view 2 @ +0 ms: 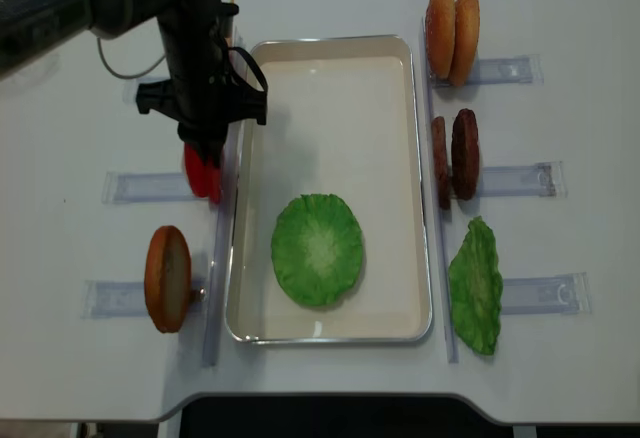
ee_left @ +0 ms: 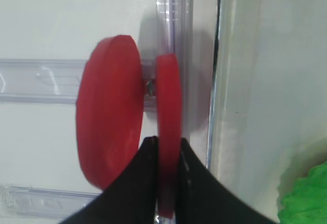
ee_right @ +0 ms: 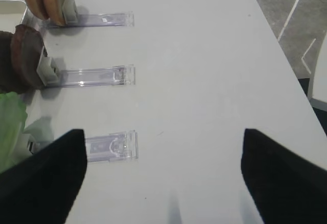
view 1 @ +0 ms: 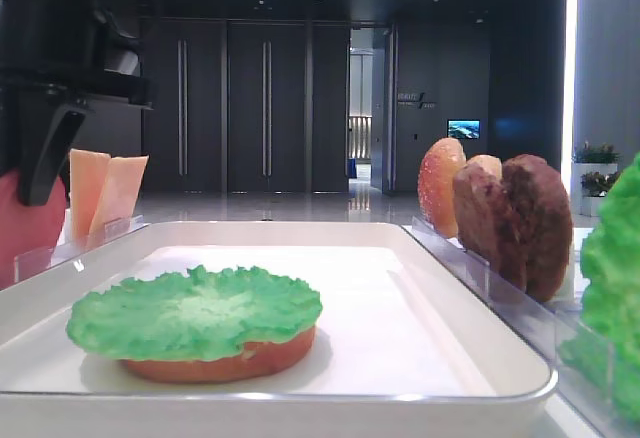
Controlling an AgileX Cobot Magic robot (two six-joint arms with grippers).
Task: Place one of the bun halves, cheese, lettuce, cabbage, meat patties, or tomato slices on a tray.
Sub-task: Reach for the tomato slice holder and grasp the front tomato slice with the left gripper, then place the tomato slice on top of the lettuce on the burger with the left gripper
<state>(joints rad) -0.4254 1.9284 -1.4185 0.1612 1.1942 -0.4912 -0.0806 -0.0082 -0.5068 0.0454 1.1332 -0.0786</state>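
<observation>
Left jaws (ee_left: 166, 155) clamp thin smooth red tomato slice (ee_left: 168, 132), upright; right jaws (ee_right: 163, 175) wide.

My left gripper (ee_left: 164, 155) points straight down, its two dark fingers (ee_left: 134, 183) pinched together on a thin red slice standing on edge between them. My right gripper (ee_right: 163, 173) hangs idle, fingers spread wide apart, holding nothing.

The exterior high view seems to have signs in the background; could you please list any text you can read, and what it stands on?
Dark back wall: a small pale sign, too small and blurred to read.
Small lit screen: a picture only, no legible text.
Tray, the food pieces and the clear holders: no lettering visible in any view.
</observation>
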